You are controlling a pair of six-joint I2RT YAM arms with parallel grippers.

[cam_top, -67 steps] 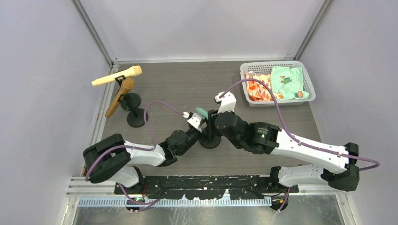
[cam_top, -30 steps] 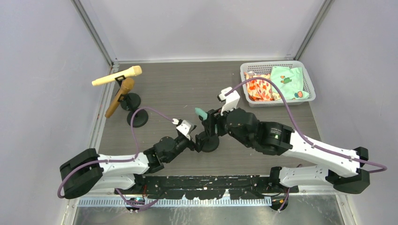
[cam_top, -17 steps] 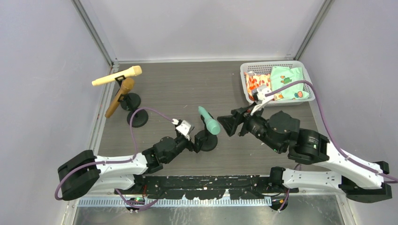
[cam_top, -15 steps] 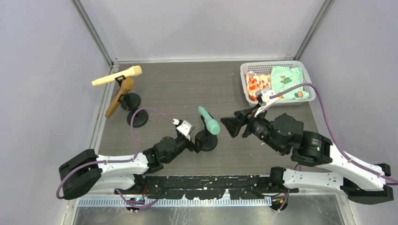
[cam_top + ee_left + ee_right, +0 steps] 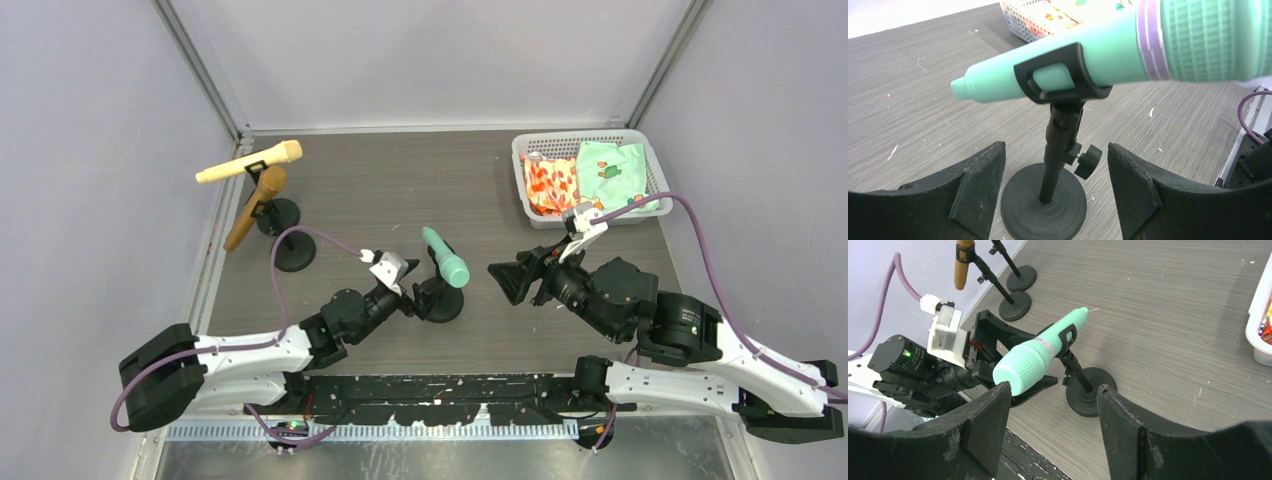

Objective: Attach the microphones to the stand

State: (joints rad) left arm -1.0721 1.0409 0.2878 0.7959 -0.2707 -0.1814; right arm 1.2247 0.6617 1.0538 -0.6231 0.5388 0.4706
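Observation:
The mint-green microphone (image 5: pixel 446 258) sits tilted in the clip of the black stand (image 5: pixel 440 301) near the table's middle; it shows close up in the left wrist view (image 5: pixel 1108 52) and in the right wrist view (image 5: pixel 1040 357). My left gripper (image 5: pixel 412 298) (image 5: pixel 1054 150) is open, with a finger on each side of the stand's post and a gap to both. My right gripper (image 5: pixel 501 282) (image 5: pixel 1053 390) stands open and empty to the right of the stand. The cream-yellow microphone (image 5: pixel 250 162) and the golden-brown microphone (image 5: pixel 256 206) (image 5: pixel 963 260) rest on two stands at the far left.
A white basket (image 5: pixel 652 166) holding patterned cloth pieces stands at the back right. The two far-left stands have round black bases (image 5: pixel 281 215) (image 5: pixel 292 257). Purple cables arch over both arms. A metal frame rail edges the table's left side.
My right gripper has let go of the mint-green microphone, opened and drawn back to the right. The microphone stays in the clip. My left gripper remains by the stand's post.

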